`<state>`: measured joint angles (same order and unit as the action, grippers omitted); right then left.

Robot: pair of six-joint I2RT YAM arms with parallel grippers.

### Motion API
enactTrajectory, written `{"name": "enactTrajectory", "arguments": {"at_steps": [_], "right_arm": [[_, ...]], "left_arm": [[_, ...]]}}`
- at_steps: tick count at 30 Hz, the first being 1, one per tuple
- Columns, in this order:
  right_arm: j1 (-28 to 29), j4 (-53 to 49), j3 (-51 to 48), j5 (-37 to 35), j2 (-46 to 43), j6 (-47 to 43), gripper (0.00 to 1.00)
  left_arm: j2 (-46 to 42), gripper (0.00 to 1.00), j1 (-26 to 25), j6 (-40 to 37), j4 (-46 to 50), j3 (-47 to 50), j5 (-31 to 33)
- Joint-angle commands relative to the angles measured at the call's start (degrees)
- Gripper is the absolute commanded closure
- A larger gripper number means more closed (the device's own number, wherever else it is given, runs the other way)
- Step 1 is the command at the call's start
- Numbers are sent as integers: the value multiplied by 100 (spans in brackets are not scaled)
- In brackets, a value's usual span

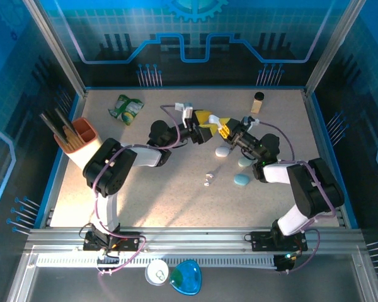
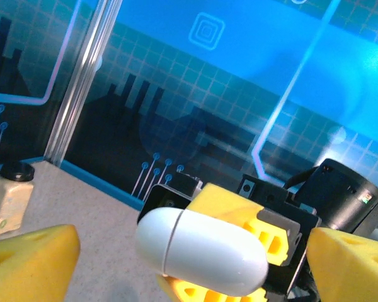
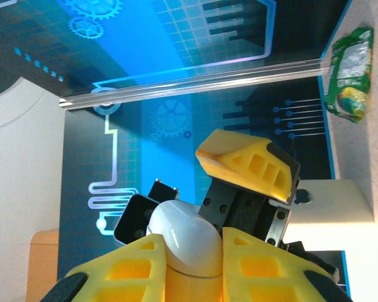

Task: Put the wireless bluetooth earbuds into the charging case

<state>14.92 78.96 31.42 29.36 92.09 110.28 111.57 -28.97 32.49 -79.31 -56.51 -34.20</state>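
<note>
Top view: earbuds (image 1: 208,179), tiny white bits, lie loose mid-table, nearer than both arms' jaws; teal case (image 1: 240,180) just right of them. Left wrist: left jaws spread wide, empty, either side of white case (image 2: 201,251). Right wrist: right jaws clamp that case (image 3: 183,236). Buds prob. light, slick, fiddly; pinch across the body.

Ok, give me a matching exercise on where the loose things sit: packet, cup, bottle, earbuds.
Things:
1 packet
2 cup
3 bottle
4 earbuds

Places:
a middle of the table
b left edge
c far side, right
d far side, left

Pairs: 1-d, 2-b, 3-c, 4-a
</note>
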Motion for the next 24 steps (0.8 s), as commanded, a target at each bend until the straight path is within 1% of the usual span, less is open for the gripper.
{"name": "enactTrajectory", "arguments": {"at_steps": [1, 5, 9, 11, 14, 16, 18, 21, 22, 24], "right_arm": [[-66, 252, -47, -3, 182, -333, 87], [-68, 239, 0, 40, 357, -721, 85], [-59, -72, 39, 196, 422, -1386, 83], [-43, -218, 51, 234, 423, -1662, 82], [-23, -416, 63, 277, 417, -2037, 82], [1, -574, 98, 341, 423, -2278, 83], [33, -753, 142, 417, 407, -2519, 83], [89, -1181, 202, 457, 298, -2997, 83], [116, -1379, 211, 464, 230, -3198, 83], [206, -1796, 271, 525, 94, -3574, 84]], "left_arm": [[-409, 1, 62, 108, -102, 259, 172], [-652, 1, 231, 664, -102, 593, 550], [-918, 1, 389, 1237, -102, 1135, 1051], [-1037, 1, 488, 1598, -69, 1367, 1191], [-1301, 1, 538, 1856, 315, 1701, 1396], [-1529, 1, 549, 1976, 838, 1905, 1532], [-1673, 1, 561, 2233, 1282, 2006, 1489], [-1824, 4, 566, 2600, 1792, 2066, 1233], [-1849, 9, 553, 2706, 1977, 2037, 1043], [-1886, 14, 549, 3022, 2384, 1960, 673]]}}
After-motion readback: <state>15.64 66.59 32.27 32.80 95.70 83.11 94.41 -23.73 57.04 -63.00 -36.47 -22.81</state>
